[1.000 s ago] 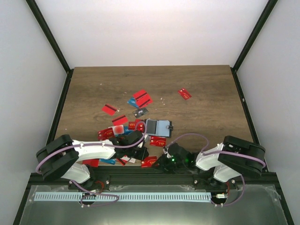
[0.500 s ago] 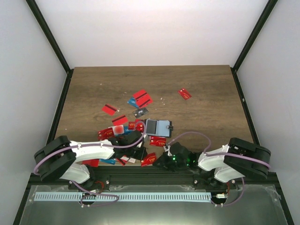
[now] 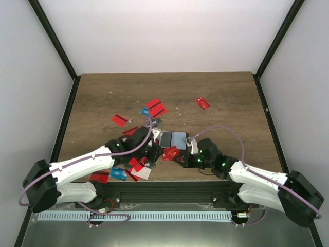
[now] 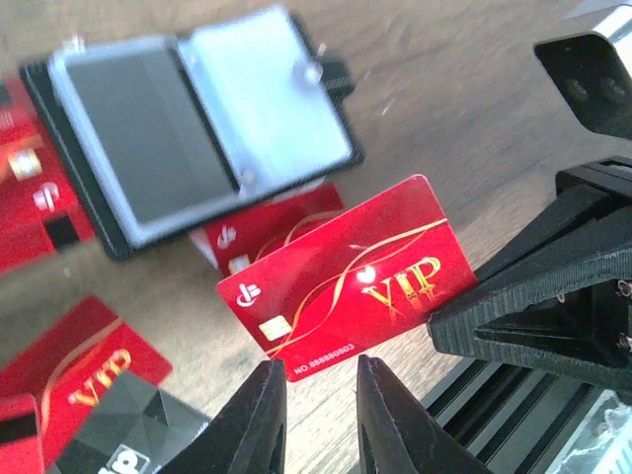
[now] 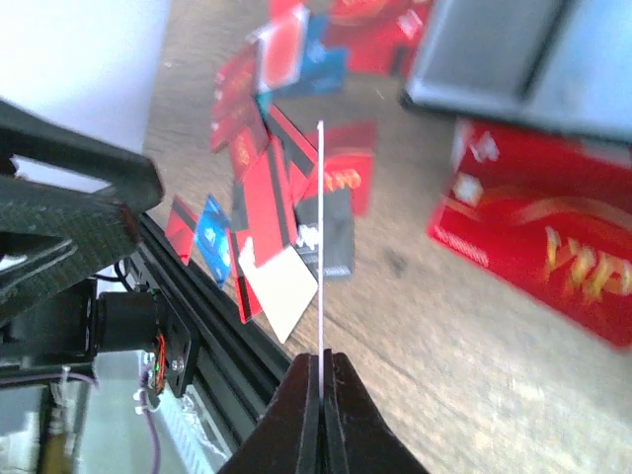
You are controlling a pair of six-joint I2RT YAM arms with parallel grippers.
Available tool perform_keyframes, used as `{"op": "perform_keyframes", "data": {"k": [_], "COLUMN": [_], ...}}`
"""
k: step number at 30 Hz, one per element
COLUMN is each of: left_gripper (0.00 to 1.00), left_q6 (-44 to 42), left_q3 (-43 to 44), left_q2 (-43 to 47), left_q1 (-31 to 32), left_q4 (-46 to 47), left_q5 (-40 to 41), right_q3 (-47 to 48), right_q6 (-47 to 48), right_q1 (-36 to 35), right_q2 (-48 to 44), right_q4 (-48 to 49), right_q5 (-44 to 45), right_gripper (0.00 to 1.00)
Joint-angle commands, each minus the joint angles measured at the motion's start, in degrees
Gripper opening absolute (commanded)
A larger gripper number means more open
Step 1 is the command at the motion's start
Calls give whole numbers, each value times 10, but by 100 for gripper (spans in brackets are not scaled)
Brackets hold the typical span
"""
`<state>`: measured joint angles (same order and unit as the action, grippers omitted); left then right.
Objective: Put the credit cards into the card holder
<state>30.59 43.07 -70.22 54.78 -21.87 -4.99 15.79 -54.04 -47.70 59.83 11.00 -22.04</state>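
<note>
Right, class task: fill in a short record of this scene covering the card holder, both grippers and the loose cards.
card holder: lying open on the table, inside facing up
right gripper: shut on red VIP card, held beside the card holder
left gripper: open, jaws slightly apart, empty, close to the held card
loose credit cards: scattered on the table, mostly red, a few blue

Wooden table (image 3: pixel 221 92): scattered red, blue credit cards (image 3: pixel 156 108); open card holder (image 3: pixel 174 139).

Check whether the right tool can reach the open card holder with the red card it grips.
Probably yes: the right tool pinches the red card right beside the open card holder, nothing upright between; only the left tool crowds it.
</note>
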Motion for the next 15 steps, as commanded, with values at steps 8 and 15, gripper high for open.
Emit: {"op": "perform_keyframes", "data": {"k": [8,15], "left_gripper": [39,45], "left_q6": [-204,-297], "left_q3": [115,168], "left_q2": [68,115], "left_q1": [-32,-32], "left_q4": [-39,-99], "left_q5": [-78,-90], "right_q3": [174,193], "right_q6": [324,353], "right_q1": [34,34], "right_q2": [-82,-114], "right_q4": [-234,-215], "right_q5": [-31,-107], "right_gripper": [1,1]}}
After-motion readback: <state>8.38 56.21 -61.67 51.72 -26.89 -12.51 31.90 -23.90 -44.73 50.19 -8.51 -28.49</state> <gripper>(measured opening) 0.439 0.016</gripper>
